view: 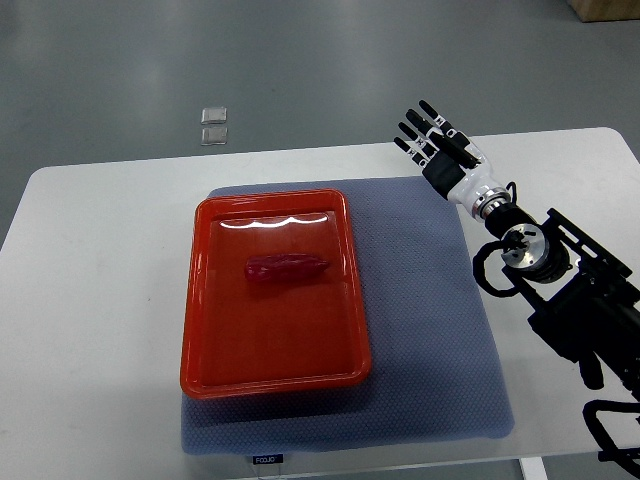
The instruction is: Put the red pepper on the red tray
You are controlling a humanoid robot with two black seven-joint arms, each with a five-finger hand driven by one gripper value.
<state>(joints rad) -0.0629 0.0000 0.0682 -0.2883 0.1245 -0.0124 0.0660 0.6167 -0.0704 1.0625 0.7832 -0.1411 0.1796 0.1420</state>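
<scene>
A red pepper (287, 269) lies inside the red tray (205, 330), a little above the tray's middle, pointing right. The tray sits on a blue-grey mat (430, 330) on the white table. My right hand (437, 145) is raised over the mat's far right corner, well to the right of the tray. Its fingers are spread and hold nothing. The left arm does not show.
My right arm's black links (575, 290) run along the right side of the table. Two small clear squares (214, 125) lie on the grey floor beyond the table's far edge. A cardboard box corner (605, 8) shows at the top right.
</scene>
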